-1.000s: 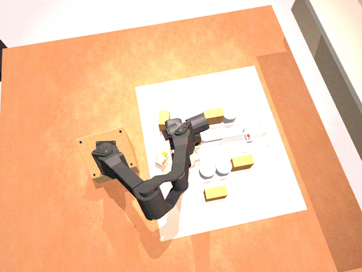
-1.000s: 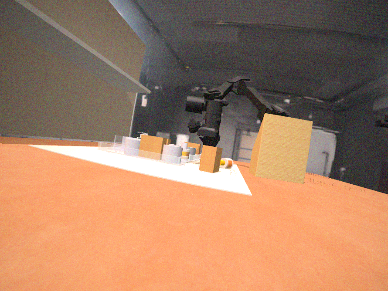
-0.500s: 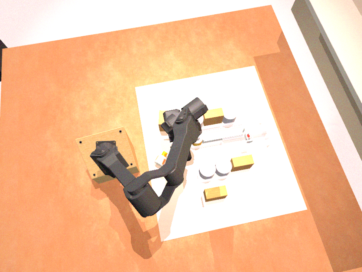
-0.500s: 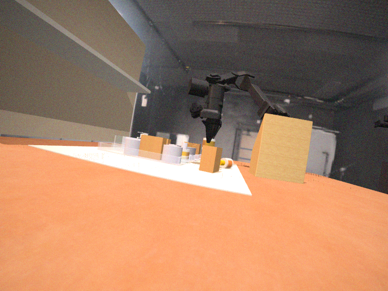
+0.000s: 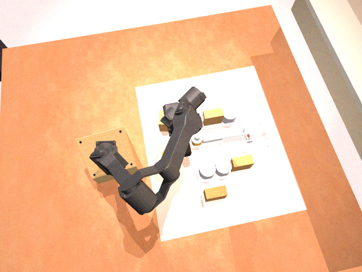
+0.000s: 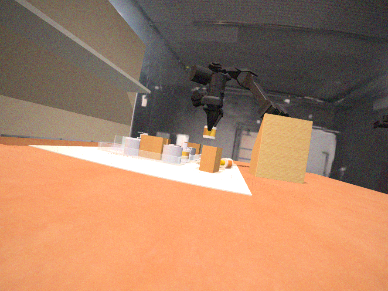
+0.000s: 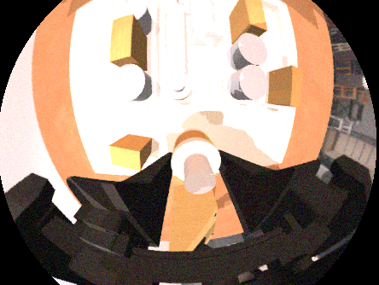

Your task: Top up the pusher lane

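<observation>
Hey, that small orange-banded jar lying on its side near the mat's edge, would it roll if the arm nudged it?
Probably. The lying jar looks round and rests on its side on the flat white mat, so a sideways nudge would likely roll it. It looks small, so probably light. The gripper holds a similar jar aloft, upright.
</observation>
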`<state>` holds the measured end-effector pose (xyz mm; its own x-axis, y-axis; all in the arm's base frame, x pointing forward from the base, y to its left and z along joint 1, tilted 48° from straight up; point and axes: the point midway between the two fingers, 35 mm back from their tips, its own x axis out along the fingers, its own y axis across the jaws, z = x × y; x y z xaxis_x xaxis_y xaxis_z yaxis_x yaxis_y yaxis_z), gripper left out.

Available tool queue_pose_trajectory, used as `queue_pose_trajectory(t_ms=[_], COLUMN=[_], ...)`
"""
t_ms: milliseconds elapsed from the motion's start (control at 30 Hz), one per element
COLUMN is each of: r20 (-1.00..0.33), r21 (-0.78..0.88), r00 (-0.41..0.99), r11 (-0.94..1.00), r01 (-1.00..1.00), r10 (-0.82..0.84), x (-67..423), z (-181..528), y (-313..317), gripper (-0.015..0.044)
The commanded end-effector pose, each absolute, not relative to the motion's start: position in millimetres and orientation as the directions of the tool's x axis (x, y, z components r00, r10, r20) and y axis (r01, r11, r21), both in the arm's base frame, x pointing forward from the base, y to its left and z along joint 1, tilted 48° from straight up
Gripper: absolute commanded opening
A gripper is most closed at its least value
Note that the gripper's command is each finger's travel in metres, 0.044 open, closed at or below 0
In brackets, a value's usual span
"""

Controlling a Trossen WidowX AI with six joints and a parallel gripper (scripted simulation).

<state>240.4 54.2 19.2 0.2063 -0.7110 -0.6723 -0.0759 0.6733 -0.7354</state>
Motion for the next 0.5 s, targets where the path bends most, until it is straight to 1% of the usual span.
queue_pose_trajectory(t_ms=[0,200,467], r20=[-0.669,-0.667,-0.667], r21=[-0.738,-0.739,-0.74], r00=[0.203,0.204,0.204], r11=[0.67,0.67,0.67], r01=[-0.074,-0.063,-0.062], r10=[-0.715,-0.717,-0.717], x=[253.4,275.9,280.5], z=[6.8,-16.6,-25.6], y=[50.3,41.2,33.2], gripper=[0.0,0.0,0.0])
